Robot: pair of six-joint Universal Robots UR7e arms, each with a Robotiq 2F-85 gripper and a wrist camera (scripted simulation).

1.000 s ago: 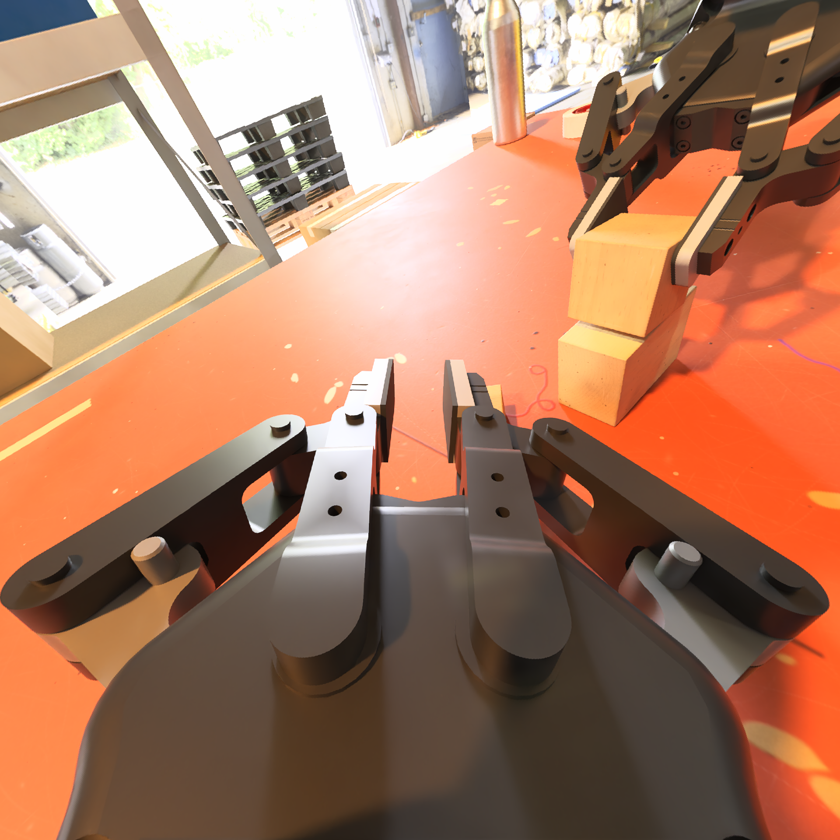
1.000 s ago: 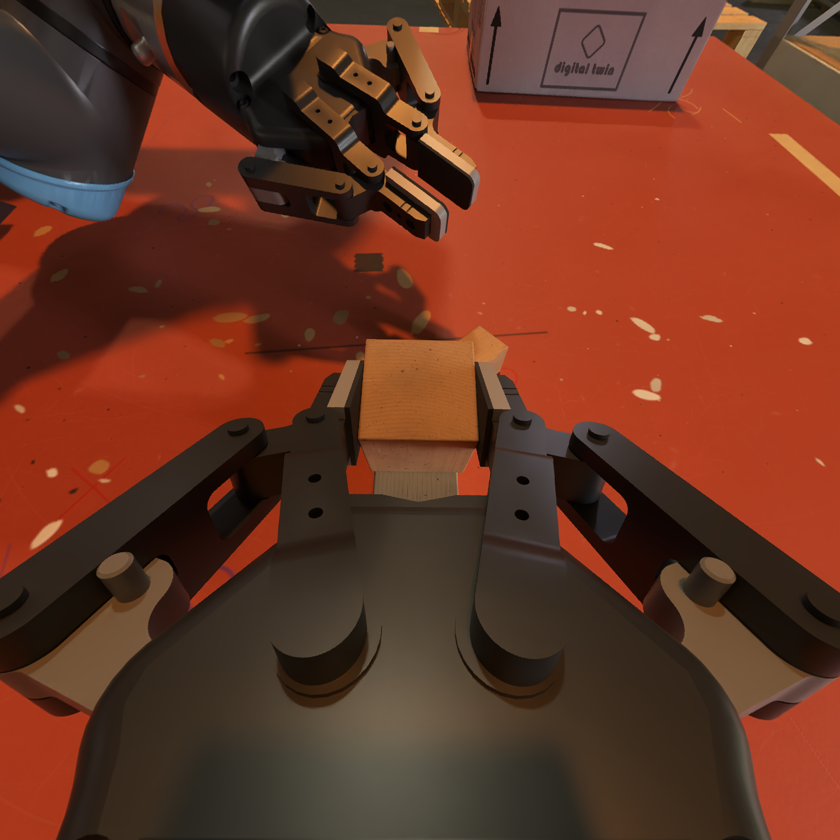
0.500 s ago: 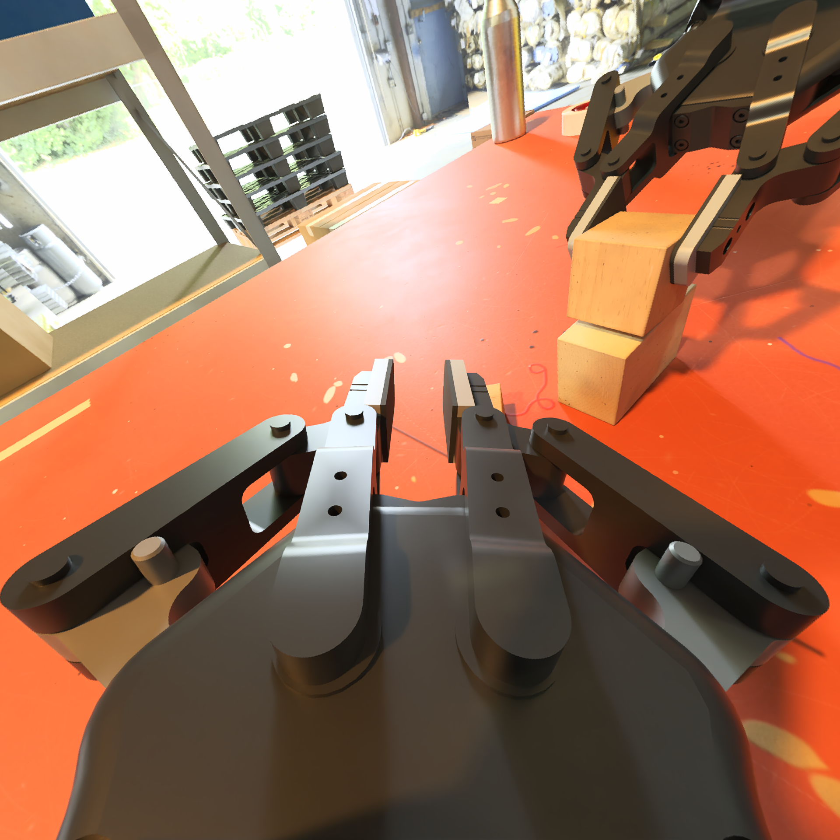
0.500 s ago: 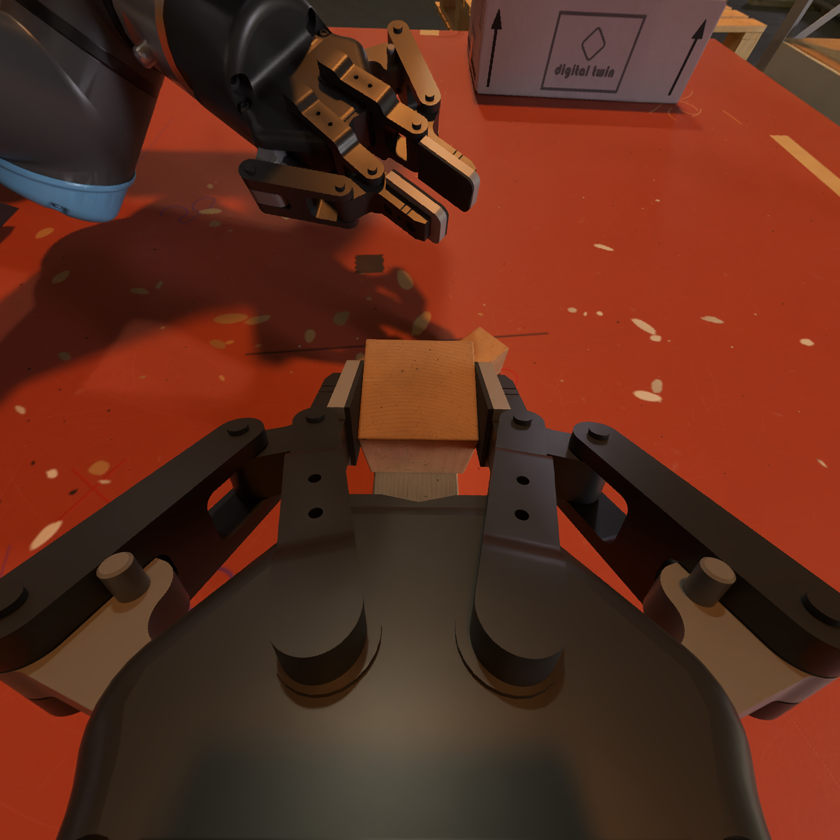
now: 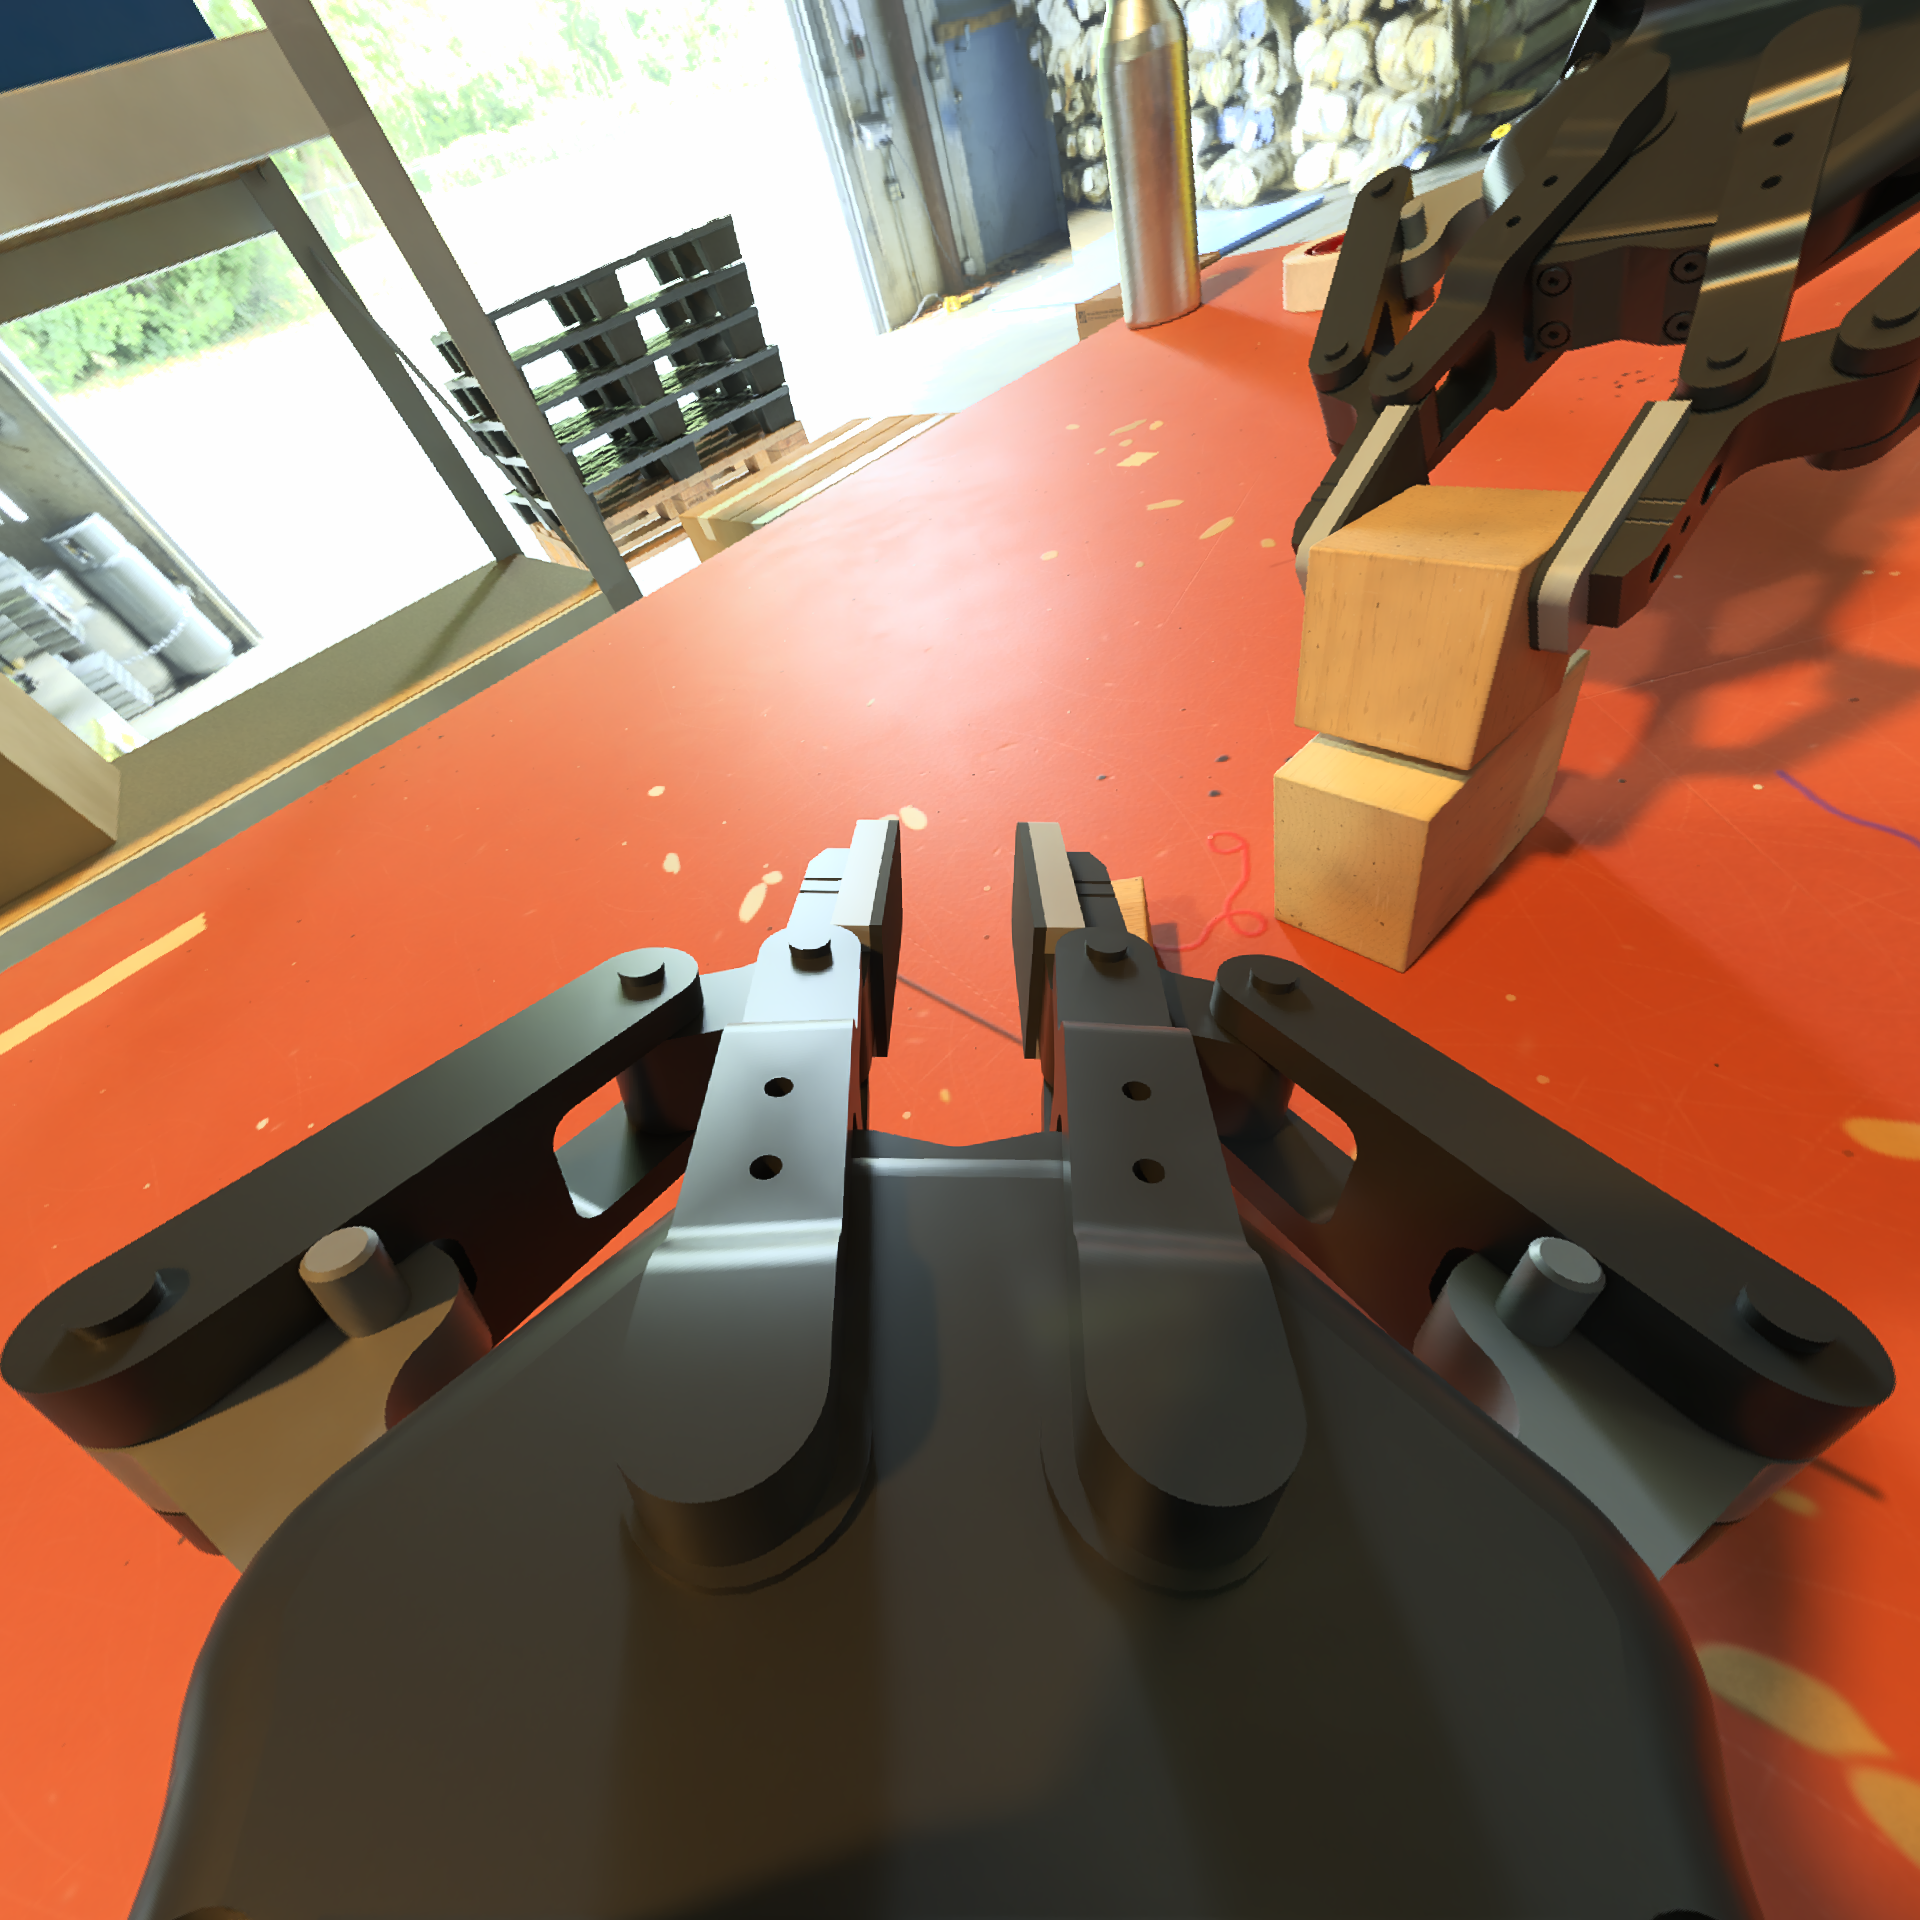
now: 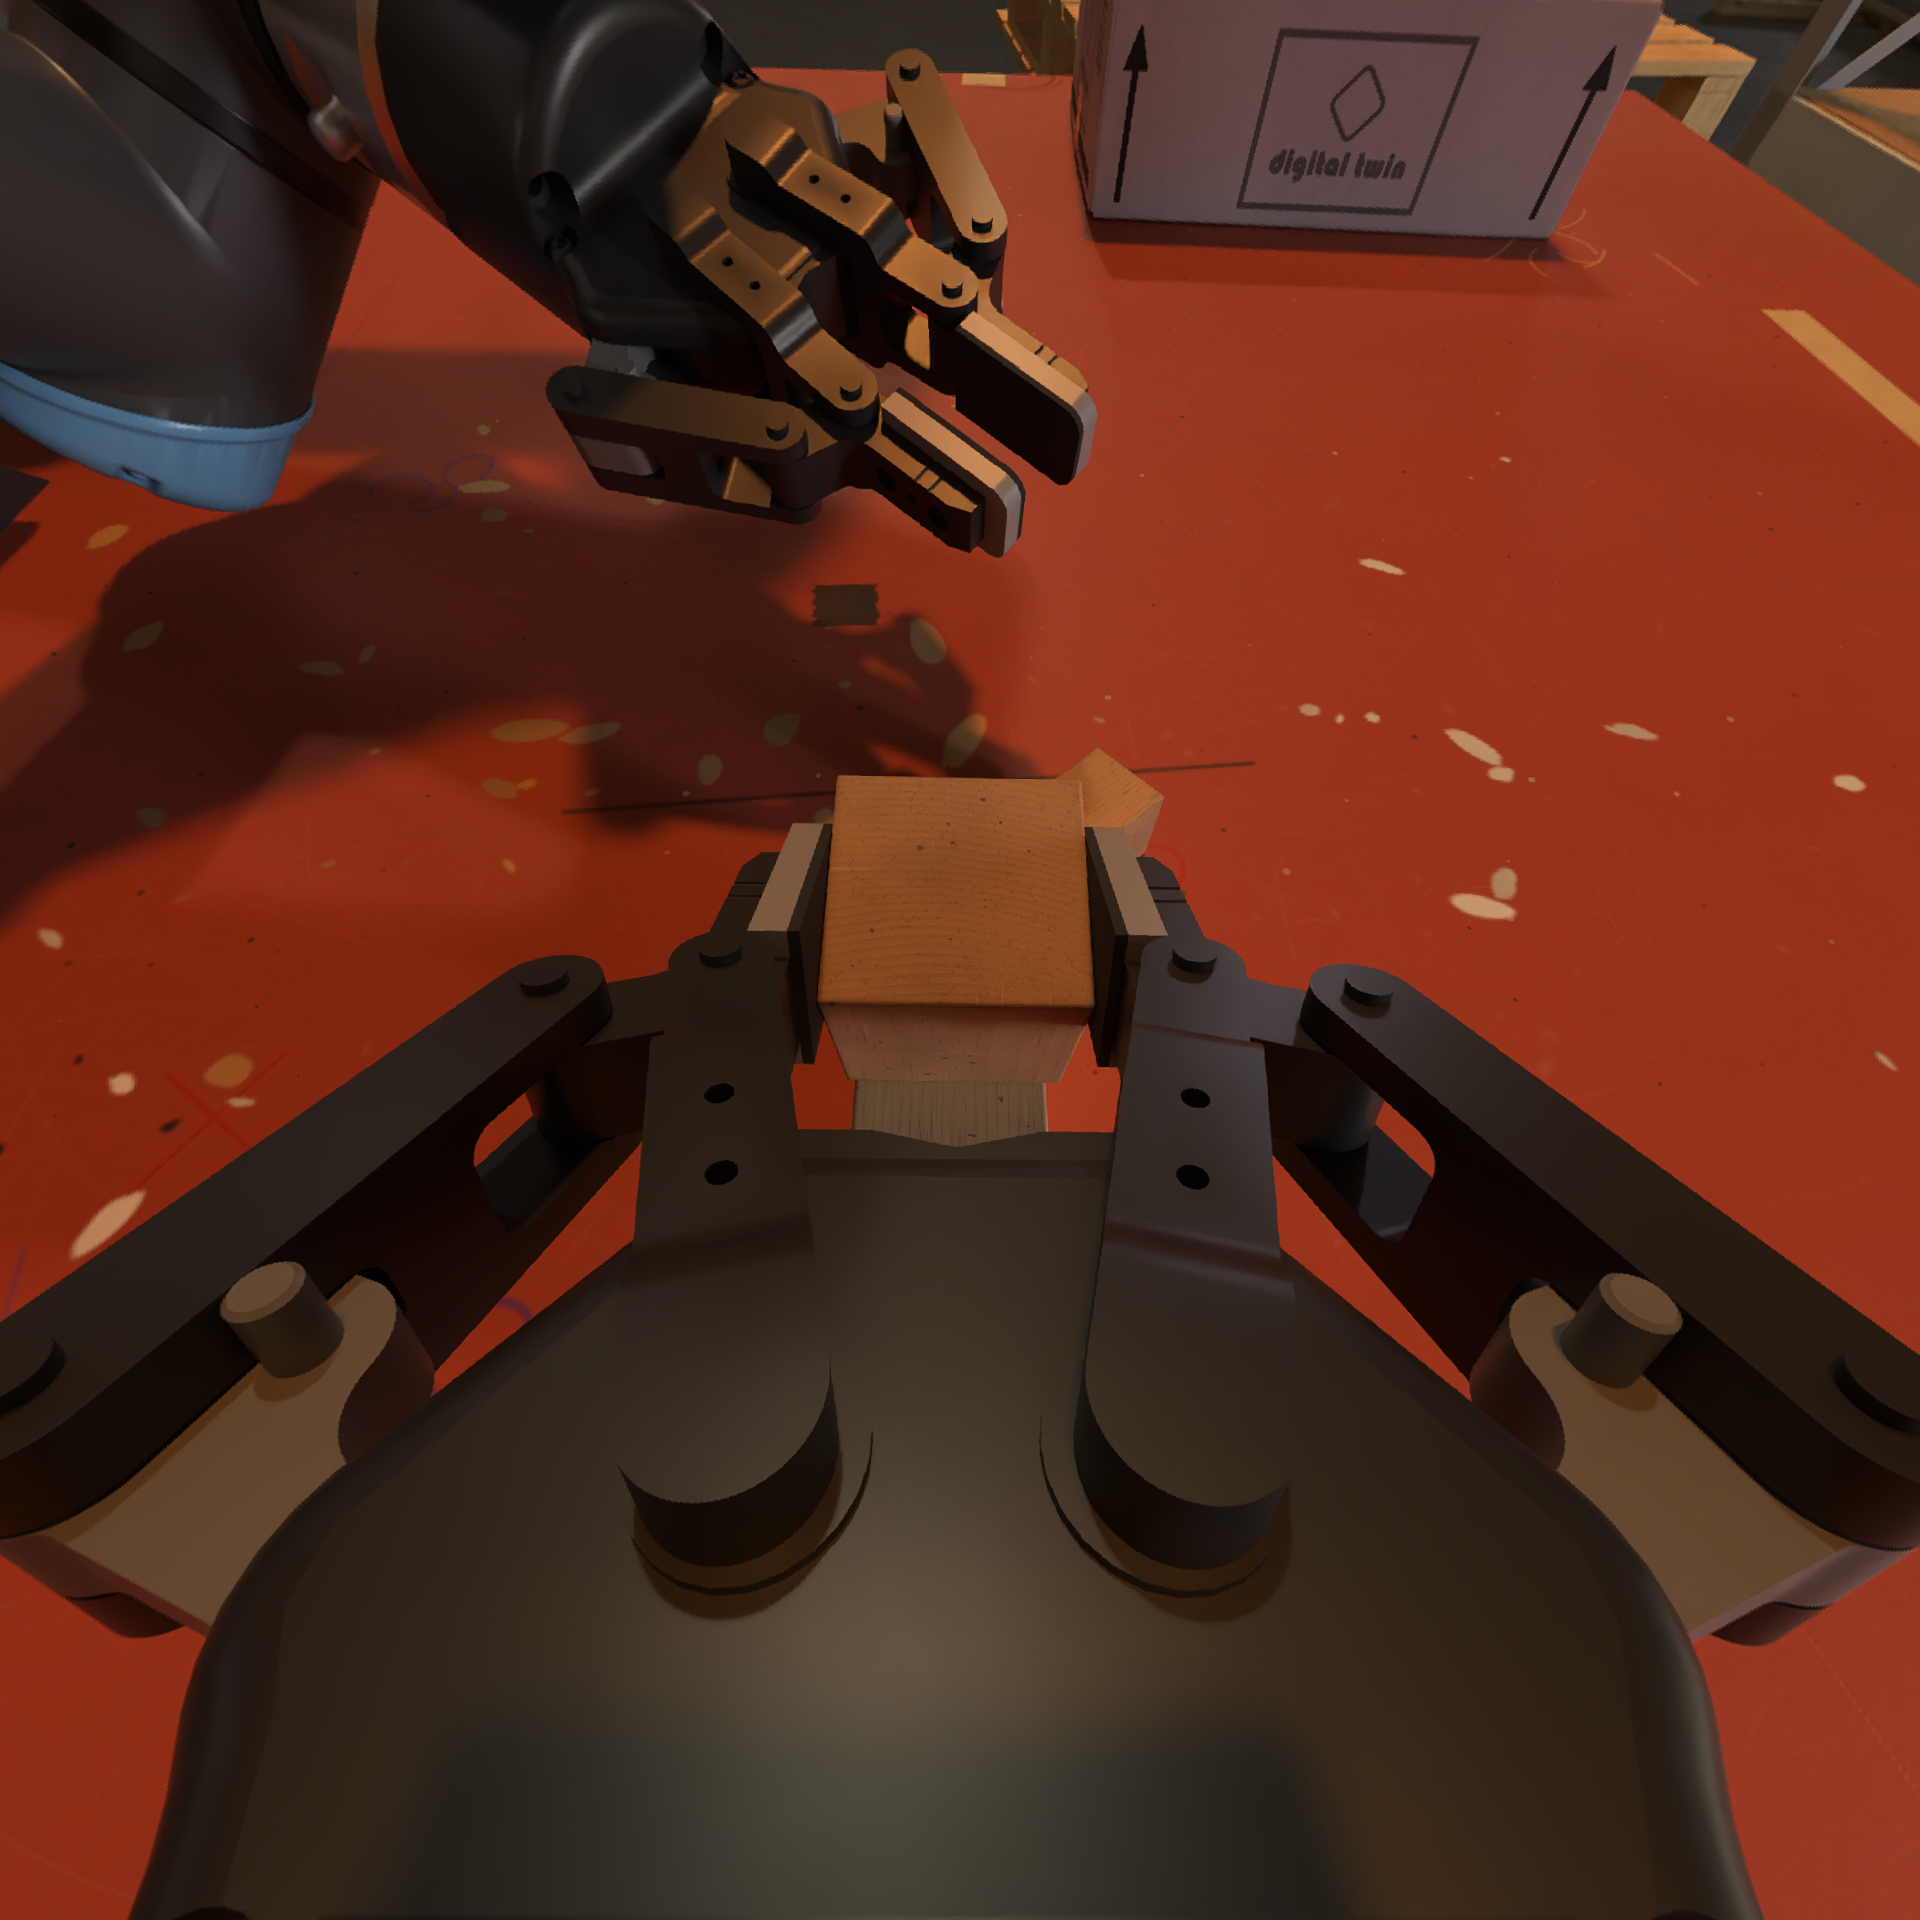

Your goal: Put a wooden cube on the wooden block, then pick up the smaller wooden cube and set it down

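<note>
left wrist view | orange table (image 5: 935,644) | right pincer (image 5: 1455,520) clamps wooden cube (image 5: 1413,634) | left pincer (image 5: 956,883) parted, empty

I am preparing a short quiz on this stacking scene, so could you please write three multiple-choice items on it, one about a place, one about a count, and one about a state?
1. Where is the larger wooden cube?
A. On the wooden block
B. Inside the cardboard box
C. Beside the metal bottle

2. How many wooden pieces show on the table in the right wrist view?
A. One
B. Three
C. Five

3. What is the left gripper holding?
A. The smaller wooden cube
B. The wooden block
C. Nothing

Answers:
1 A: the cube rests on the block, with the right gripper shut on its sides.
2 B: the cube, the block under it, and the small cube behind.
3 C: its fingers stand apart with only bare table between them.
</note>
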